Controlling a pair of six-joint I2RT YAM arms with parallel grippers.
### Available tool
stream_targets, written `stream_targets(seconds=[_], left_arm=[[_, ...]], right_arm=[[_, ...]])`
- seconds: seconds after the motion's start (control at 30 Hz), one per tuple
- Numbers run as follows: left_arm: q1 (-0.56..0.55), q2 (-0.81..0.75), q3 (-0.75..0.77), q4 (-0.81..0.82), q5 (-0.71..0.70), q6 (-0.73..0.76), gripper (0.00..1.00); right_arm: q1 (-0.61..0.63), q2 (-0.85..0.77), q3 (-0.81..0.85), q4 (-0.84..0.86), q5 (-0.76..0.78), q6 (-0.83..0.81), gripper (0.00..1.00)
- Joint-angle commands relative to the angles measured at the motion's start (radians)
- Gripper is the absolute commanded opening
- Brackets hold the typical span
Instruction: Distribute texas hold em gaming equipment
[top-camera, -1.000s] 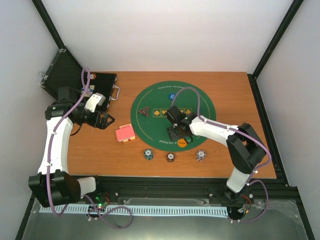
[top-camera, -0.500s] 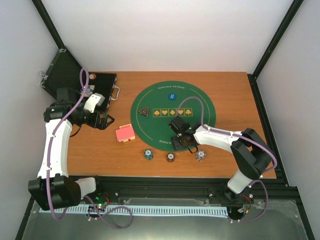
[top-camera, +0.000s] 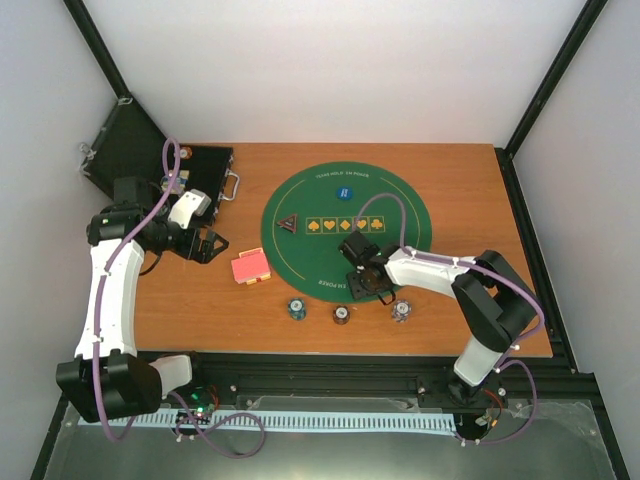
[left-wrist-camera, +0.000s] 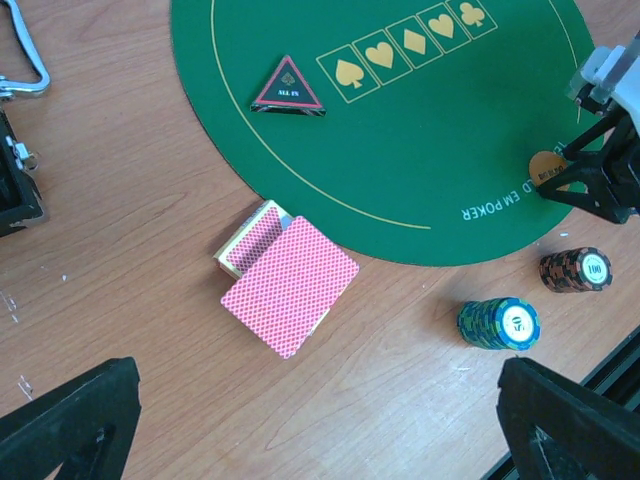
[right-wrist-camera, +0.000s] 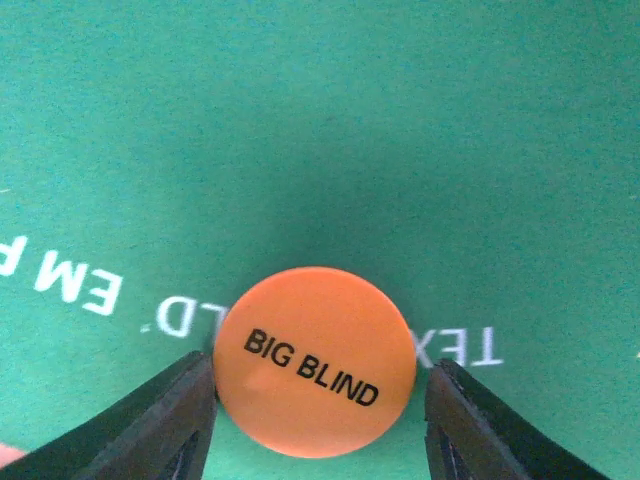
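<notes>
Slid the right gripper (top-camera: 366, 285) to the green mat's (top-camera: 400, 200) near edge, jaws apart around the orange button (right-wrist-camera: 315, 360) lying there, looks ready to pinch; left gripper (top-camera: 208, 243) jaws apart too.

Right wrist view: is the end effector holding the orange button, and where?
Not clamped: the right end effector straddles the orange button, which lies flat on the green mat, with a gap at one finger.

chip stacks (top-camera: 341, 314) just near of R gripper (top-camera: 366, 284), mat (top-camera: 300, 255) ctr beyond it free
</notes>
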Motion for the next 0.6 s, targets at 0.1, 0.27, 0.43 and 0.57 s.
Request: stream_targets(seconds=[0.1, 0.27, 0.43, 0.57], left_arm=[[0.006, -0.028, 0.01, -0.022, -0.003, 0.031, 1.0], [0.006, -0.032, 0.004, -0.016, -0.005, 0.03, 1.0], [0.006, -0.026, 0.001, -0.01, -0.008, 0.022, 1.0], [0.006, -0.016, -0.001, -0.009, -0.011, 0.017, 1.0]], right_arm=[[-0.09, -0.005, -0.028, 0.017, 0.022, -0.042, 0.55], [-0.132, -0.005, -0.024, 0.02, 0.028, -0.074, 0.54], [-0.158, 0.009, 0.006, 0.005, 0.054, -0.093, 0.52], [-0.152, -0.021, 0.064, -0.069, 0.102, -0.107, 0.53]])
